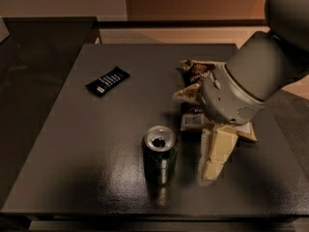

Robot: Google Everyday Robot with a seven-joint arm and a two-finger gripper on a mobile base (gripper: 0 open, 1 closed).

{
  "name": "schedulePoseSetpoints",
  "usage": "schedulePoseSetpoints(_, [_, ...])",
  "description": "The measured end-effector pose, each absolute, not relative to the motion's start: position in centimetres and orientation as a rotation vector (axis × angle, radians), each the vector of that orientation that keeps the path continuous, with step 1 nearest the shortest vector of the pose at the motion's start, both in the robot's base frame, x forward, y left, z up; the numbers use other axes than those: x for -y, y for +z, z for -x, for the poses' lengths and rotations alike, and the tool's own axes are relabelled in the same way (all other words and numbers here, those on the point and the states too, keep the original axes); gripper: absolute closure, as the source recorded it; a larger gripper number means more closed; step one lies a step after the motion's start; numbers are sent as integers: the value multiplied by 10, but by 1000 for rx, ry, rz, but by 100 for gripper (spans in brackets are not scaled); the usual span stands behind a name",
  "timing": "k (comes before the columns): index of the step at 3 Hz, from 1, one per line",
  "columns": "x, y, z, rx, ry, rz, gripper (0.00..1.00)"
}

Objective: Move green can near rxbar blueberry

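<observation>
The green can [160, 154] stands upright on the dark table [87, 144] near its front edge, its silver top open. The rxbar blueberry [107, 81] lies flat at the back left, well apart from the can. My gripper [211, 167] hangs from the grey arm [246, 81] and points down at the table just to the right of the can, a short gap away and not touching it. It holds nothing that I can see.
A brown-and-cream chip bag [197, 72] lies right of centre, mostly hidden under my arm. The table's front edge runs just below the can. A darker counter [34, 47] adjoins the table on the left.
</observation>
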State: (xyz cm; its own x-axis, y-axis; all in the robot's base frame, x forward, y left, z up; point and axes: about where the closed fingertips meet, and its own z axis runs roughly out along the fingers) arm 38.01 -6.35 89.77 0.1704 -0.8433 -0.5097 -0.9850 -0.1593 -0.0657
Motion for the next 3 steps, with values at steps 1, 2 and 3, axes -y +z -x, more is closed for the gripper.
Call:
schedulePoseSetpoints(1, [43,900,-370,-1662,589,2099,0])
schedulePoseSetpoints(2, [27,901,-361,-1602,649,2114,0])
schedulePoseSetpoints(3, [15,900,-354,-1555,672,2118,2])
